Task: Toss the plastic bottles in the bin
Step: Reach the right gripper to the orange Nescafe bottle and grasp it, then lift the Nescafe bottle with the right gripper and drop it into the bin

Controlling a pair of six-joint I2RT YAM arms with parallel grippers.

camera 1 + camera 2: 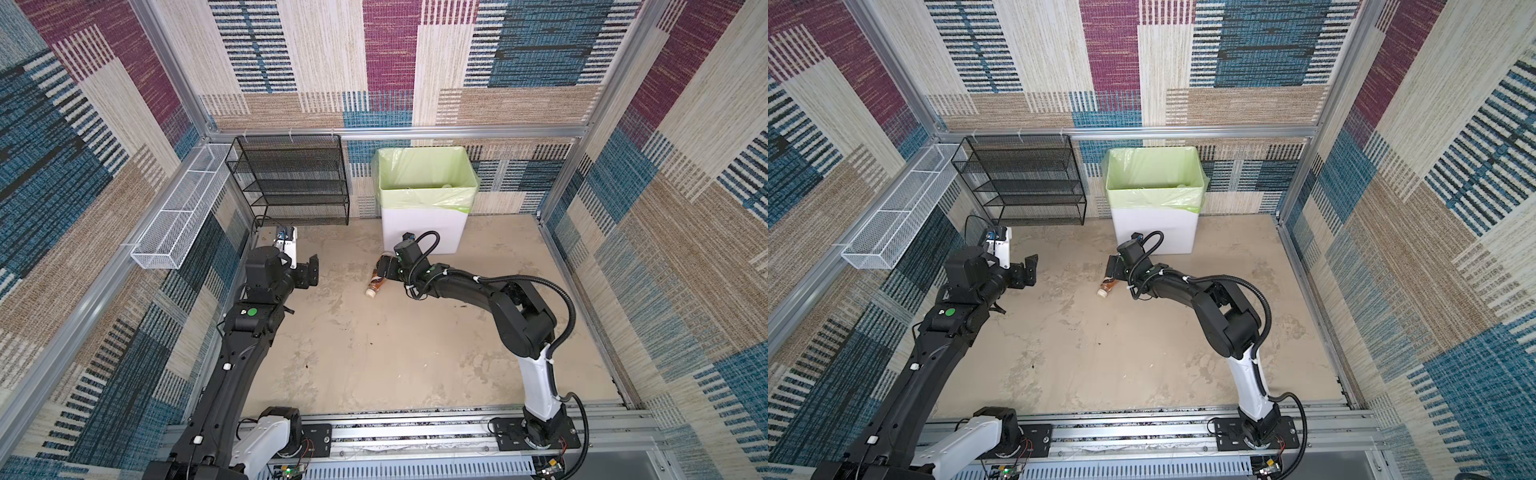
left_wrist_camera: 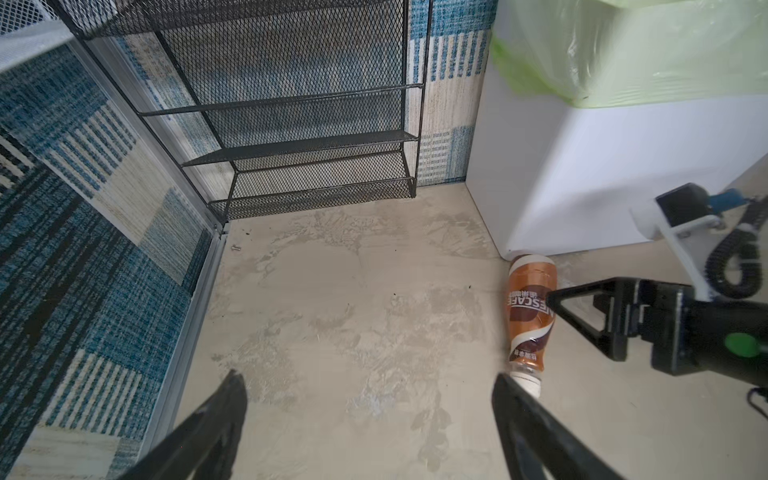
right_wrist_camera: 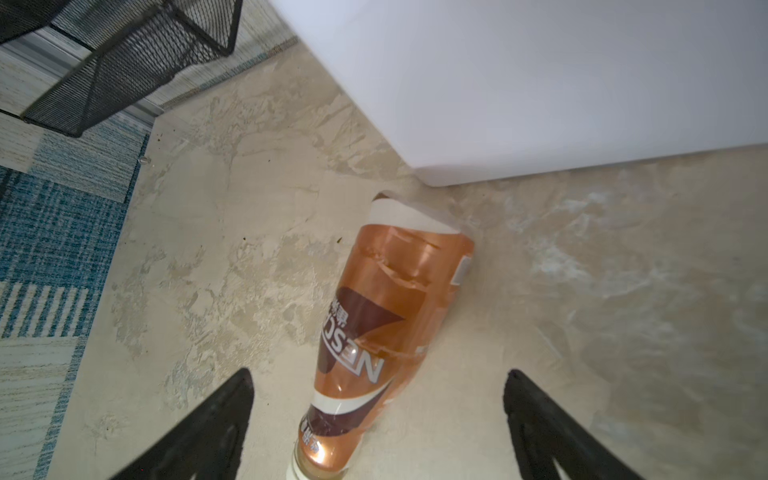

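Only one bottle (image 1: 374, 286) in sight on the tabletop (image 1: 374, 353): brown, orange-labelled, flat on its side. Base just beside the near-left corner of the bin (image 1: 415, 226), perhaps touching it; cap pointing near and slightly left. Long axis thus from the bin's corner out toward the near-left.

Right gripper (image 1: 385, 269) directly over the bottle's far half, reaching in from the right, jaws apart. In the right wrist view, one jaw on either side of the body, with bare tabletop between each jaw and the plastic; no contact there. Bottle lengthwise between the jaws, hence closure across the width, not end to end. Judged well lined up for a grasp around the labelled middle. Probably needs a little more descent first.

Left gripper (image 1: 310, 272) off to the left, well apart from the bottle, jaws apart too, holding nothing. Clearly the farther of the two.

After the grasp: up past the green-bagged rim, then far and slightly right, then release over the opening. Risk worth noting: round, light body, liable to roll or skid against the bin wall under a one-sided touch.
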